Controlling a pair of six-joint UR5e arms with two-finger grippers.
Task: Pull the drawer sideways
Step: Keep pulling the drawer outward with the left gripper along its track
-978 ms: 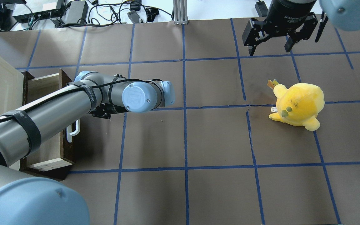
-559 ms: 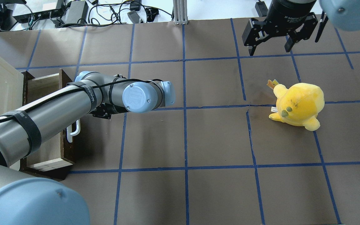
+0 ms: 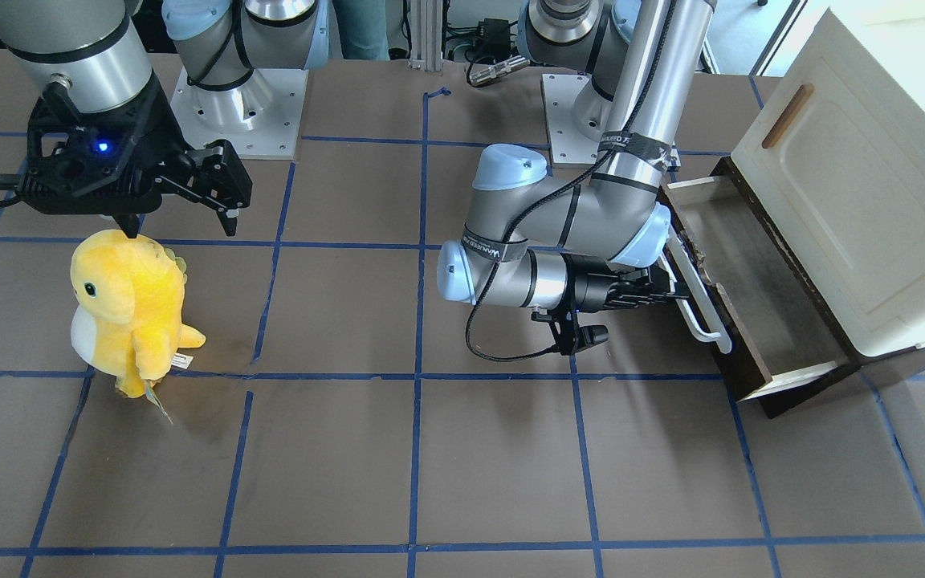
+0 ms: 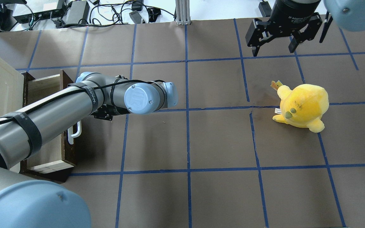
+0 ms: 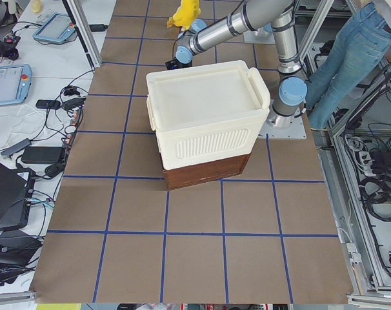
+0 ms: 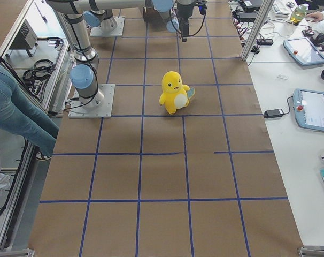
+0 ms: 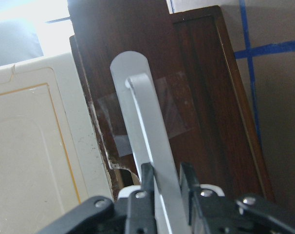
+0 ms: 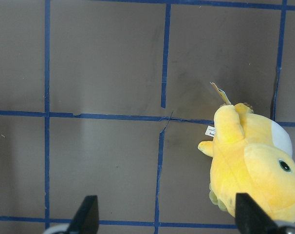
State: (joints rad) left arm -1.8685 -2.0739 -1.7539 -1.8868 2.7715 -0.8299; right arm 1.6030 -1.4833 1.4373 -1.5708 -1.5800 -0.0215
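The drawer [image 3: 751, 281] stands pulled part way out of the cream cabinet [image 3: 856, 185]. Its grey-brown inside shows in the overhead view [image 4: 48, 90]. My left gripper [image 3: 675, 291] is shut on the drawer's white bar handle [image 3: 703, 317]. In the left wrist view the fingers [image 7: 146, 183] clamp the handle [image 7: 140, 122] against the dark brown front [image 7: 206, 97]. In the overhead view my left forearm hides that gripper; only the handle's lower end [image 4: 74, 133] shows. My right gripper [image 4: 274, 47] is open and empty, hovering beyond the yellow plush.
A yellow plush toy [image 4: 303, 106] stands on the table's right half, also in the front view [image 3: 129, 301] and the right wrist view [image 8: 254, 165]. The cabinet [image 5: 205, 113] stands on the table's left half. Cables and boxes [image 4: 43, 12] lie past the far edge.
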